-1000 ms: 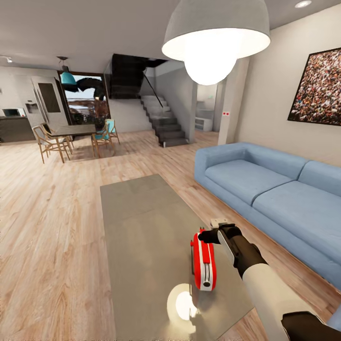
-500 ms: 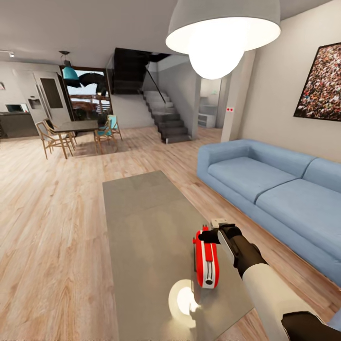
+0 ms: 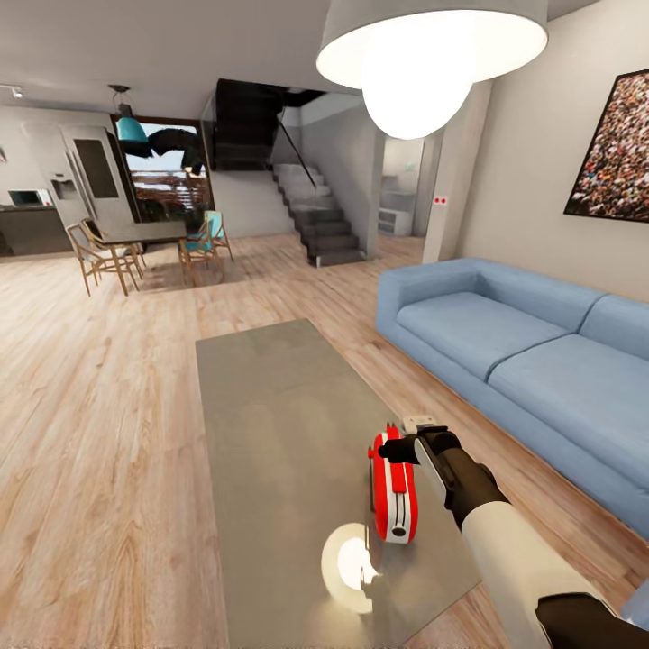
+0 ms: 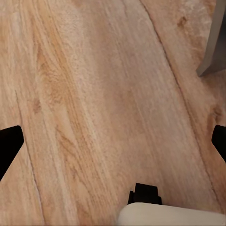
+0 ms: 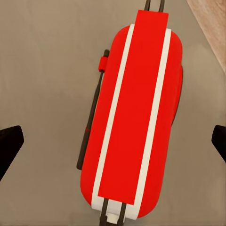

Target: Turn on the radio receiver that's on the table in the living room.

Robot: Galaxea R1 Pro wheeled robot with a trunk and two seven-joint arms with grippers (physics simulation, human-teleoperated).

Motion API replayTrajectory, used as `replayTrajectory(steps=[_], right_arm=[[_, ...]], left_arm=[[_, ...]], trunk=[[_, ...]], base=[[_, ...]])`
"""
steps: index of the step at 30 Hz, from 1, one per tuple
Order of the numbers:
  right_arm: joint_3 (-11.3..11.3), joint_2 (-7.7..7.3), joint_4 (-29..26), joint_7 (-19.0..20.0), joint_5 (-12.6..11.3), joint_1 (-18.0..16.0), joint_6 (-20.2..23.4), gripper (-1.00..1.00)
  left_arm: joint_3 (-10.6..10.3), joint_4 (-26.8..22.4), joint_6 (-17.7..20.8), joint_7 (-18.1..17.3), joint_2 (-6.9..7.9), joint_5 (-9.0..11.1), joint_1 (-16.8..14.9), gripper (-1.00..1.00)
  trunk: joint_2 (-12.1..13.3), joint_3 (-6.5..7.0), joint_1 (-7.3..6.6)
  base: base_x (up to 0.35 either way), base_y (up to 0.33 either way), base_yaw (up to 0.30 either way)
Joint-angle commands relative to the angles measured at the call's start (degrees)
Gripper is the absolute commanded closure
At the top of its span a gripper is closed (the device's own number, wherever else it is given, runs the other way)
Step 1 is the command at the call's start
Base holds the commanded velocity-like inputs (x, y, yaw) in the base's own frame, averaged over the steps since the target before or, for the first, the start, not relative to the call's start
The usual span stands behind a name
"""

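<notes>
The red radio receiver (image 3: 394,487) with white sides stands on the glossy grey-beige table (image 3: 270,406), near its right edge at the near end. From above, the radio receiver (image 5: 136,117) shows its red top, white stripes and thin dark handle. My right gripper (image 3: 397,448) hovers at the radio's far end, just over its top. In the right wrist view the right gripper (image 5: 114,143) is open, with its dark fingertips (image 5: 9,143) far apart on either side of the radio. My left gripper (image 4: 114,141) is open over the wood floor.
A blue sofa (image 3: 505,351) runs along the table's right side, with a strip of floor between. The pendant lamp (image 3: 424,54) hangs overhead and a crowd photo (image 3: 622,153) is on the right wall. Dining table and chairs (image 3: 135,239) and stairs (image 3: 315,216) stand far back. A table corner (image 4: 214,42) lies near the left gripper.
The whole head view has shifted a little as the camera moved. My right gripper keeps its place over the radio's far end, and the radio stays put on the table.
</notes>
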Motion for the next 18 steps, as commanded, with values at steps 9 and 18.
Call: replayTrajectory(steps=[9,18], right_arm=[[-0.1,-0.03,0.0,-0.1,0.0,0.0,0.0,-1.00],[-0.1,-0.07,0.1,-0.1,0.0,0.0,0.0,-1.00]], left_arm=[[0.0,0.0,0.0,0.0,0.00,0.0,0.0,-1.00],[0.0,0.0,0.0,0.0,-0.02,0.0,0.0,-1.00]], trunk=[[0.0,-0.81,0.00],[0.0,-1.57,0.00]], base=[[0.000,0.000,0.000],[0.000,0.000,0.000]])
